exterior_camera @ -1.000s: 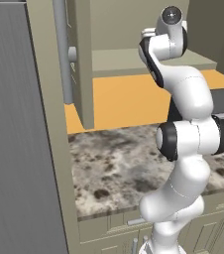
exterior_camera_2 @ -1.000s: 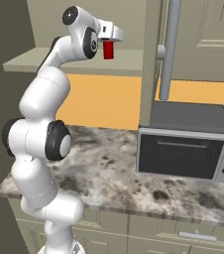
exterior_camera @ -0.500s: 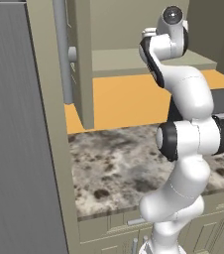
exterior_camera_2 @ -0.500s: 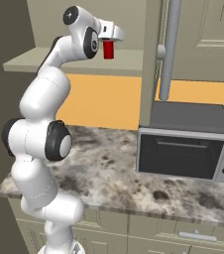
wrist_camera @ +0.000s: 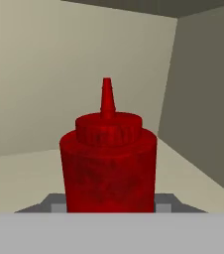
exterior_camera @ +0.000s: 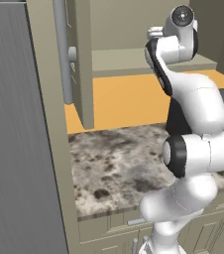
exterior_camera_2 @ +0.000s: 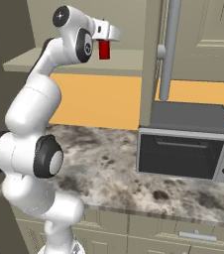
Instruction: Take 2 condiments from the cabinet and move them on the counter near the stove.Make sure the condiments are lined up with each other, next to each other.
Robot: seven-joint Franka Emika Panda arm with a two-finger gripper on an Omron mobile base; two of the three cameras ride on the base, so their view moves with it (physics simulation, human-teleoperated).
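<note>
So the arm is stretched way up into the open cabinet (exterior_camera_2: 74, 62), and the gripper (exterior_camera_2: 105, 38) has its fingers closed snug on the red bottle (exterior_camera_2: 104, 49). In the right base view the bottle hangs just below the hand, upright, above the beige shelf and in front of the cabinet's back wall. Can't tell for sure if its base is touching the shelf or just off it.

The hand view is basically a close-up of the bottle (wrist_camera: 108, 158): all red, ribbed cap, pointed nozzle sticking straight up, sitting dead center between two small grey bits of the gripper, which show on either side of its lower body. Behind it you get the plain beige cabinet wall and a corner to the right, shelf running underneath.

From the left base view the gripper (exterior_camera: 156, 33) is mostly hidden behind the arm's own wrist, up at shelf level, so the bottle is blocked there. The cabinet door (exterior_camera: 82, 59) stands open to the left with its metal handle (exterior_camera: 60, 49) running down it.

Below all this is the mottled counter (exterior_camera_2: 109, 168), with a toaster oven (exterior_camera_2: 183, 146) on it to the right, under the other open door (exterior_camera_2: 151, 54). The bottle is well above the counter.
</note>
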